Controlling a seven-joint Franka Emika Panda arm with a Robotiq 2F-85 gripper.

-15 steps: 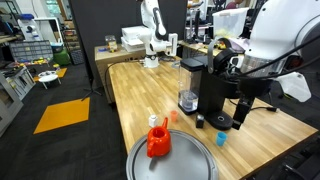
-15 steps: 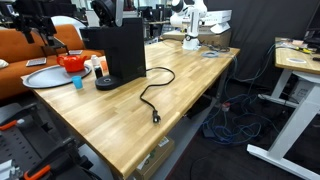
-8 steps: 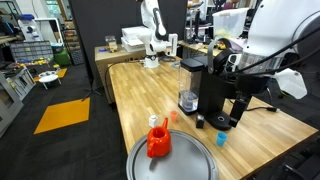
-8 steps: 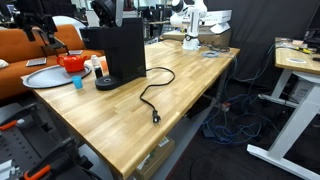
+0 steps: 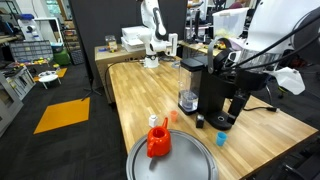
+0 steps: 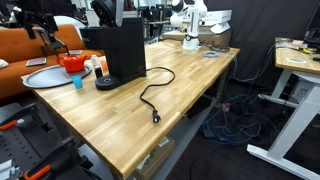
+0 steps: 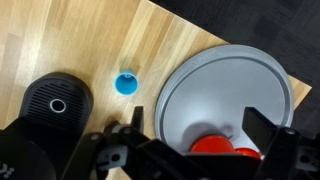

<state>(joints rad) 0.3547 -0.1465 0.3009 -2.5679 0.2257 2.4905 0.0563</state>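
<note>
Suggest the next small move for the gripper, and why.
Probably lower it straight down toward the red object. The open gripper hangs high above the grey tray, holds nothing, and the red object lies roughly between its fingers.

Here's the wooden bench (image 5: 132, 88), a long butcher-block top that shows in both exterior views. Near one end lies a round grey tray (image 5: 190, 158), with a small blue cup (image 5: 221, 140) just beside it on bare wood. A black coffee machine (image 5: 213, 85) stands close behind. Its black cable (image 6: 152, 98) snakes loose across the open boards. A small orange cup (image 5: 153, 120) stands near the tray's rim.
</note>
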